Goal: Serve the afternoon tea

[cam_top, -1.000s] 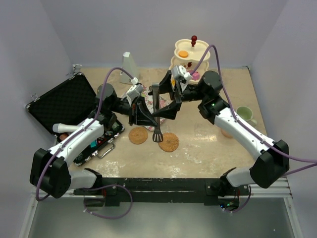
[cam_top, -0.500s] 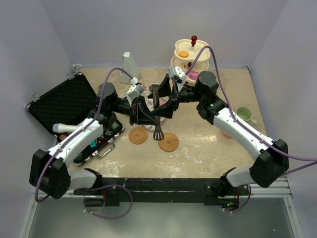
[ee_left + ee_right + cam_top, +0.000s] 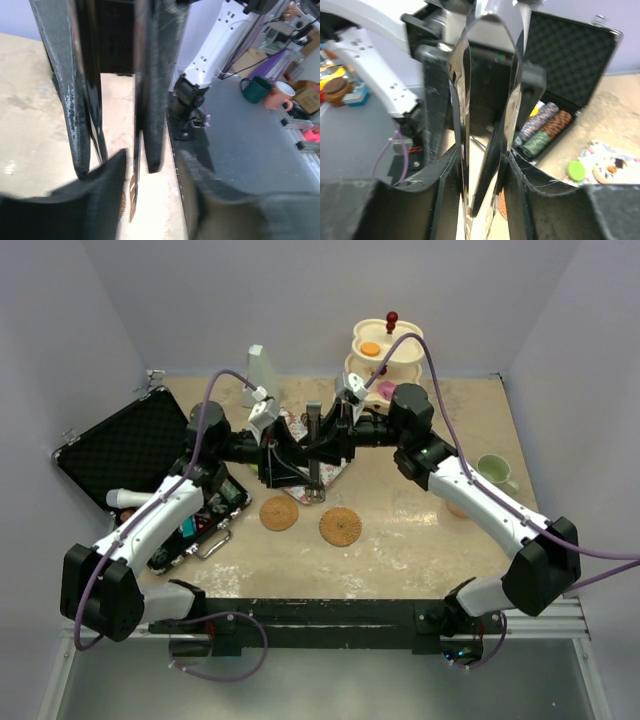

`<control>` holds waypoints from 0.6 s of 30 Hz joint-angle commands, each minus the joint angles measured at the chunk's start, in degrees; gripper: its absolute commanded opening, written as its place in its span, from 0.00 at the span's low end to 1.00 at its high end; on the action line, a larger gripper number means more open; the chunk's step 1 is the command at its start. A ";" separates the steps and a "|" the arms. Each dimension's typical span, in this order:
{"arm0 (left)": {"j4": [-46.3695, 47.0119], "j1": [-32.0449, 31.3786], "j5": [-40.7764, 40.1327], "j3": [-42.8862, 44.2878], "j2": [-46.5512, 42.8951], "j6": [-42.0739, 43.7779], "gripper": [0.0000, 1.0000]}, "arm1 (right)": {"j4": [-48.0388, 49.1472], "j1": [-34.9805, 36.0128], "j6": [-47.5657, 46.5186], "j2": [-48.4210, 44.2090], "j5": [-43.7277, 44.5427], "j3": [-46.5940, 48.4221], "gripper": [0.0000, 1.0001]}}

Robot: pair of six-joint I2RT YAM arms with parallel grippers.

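While passing tongs (image 3: 315, 420) at table's middle, noted right gripper (image 3: 480, 172) clamped on them, left gripper (image 3: 150, 175) parted, loose. Could drop or twist tongs onto coasters (image 3: 340, 526) near the front edge if grip off-centre. Located stand (image 3: 402, 350) at far edge.

On the table (image 3: 420, 540), the open case (image 3: 120, 445) is placed at the left edge. The tiered stand (image 3: 385, 355) is placed at the back, right of the centre, with the pyramid-shaped object (image 3: 262, 370) to its left. One coaster (image 3: 279, 512) is laid near the front middle, and a second coaster (image 3: 340, 526) is laid just beside it on the right. The mug (image 3: 495, 472) is set well apart near the right edge, and the tongs (image 3: 315, 485) are held upright behind the coasters, between the left gripper (image 3: 298, 465) and the right gripper (image 3: 324, 446).
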 commanded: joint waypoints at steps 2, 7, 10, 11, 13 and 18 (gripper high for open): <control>-1.65 4.23 -1.88 3.51 -1.60 3.03 0.70 | 0.70 -0.97 0.76 0.75 10.65 1.77 0.32; -18.76 6.17 -4.94 8.07 -1.60 16.97 0.87 | 4.91 -2.03 2.43 0.92 16.54 1.51 0.31; -27.67 8.98 -11.60 9.84 -2.74 24.37 0.90 | 8.51 -2.03 2.70 0.75 24.17 0.19 0.31; -27.86 10.55 -13.72 9.66 -3.27 24.92 0.90 | 10.09 -2.03 2.70 0.75 26.38 -0.51 0.31; -27.24 12.84 -17.94 9.22 -3.62 24.66 0.91 | 13.60 -2.12 2.96 1.01 31.04 -2.09 0.31; -20.48 14.35 -41.11 6.15 -3.63 17.19 0.92 | 26.43 -1.42 4.63 3.64 41.67 -7.36 0.33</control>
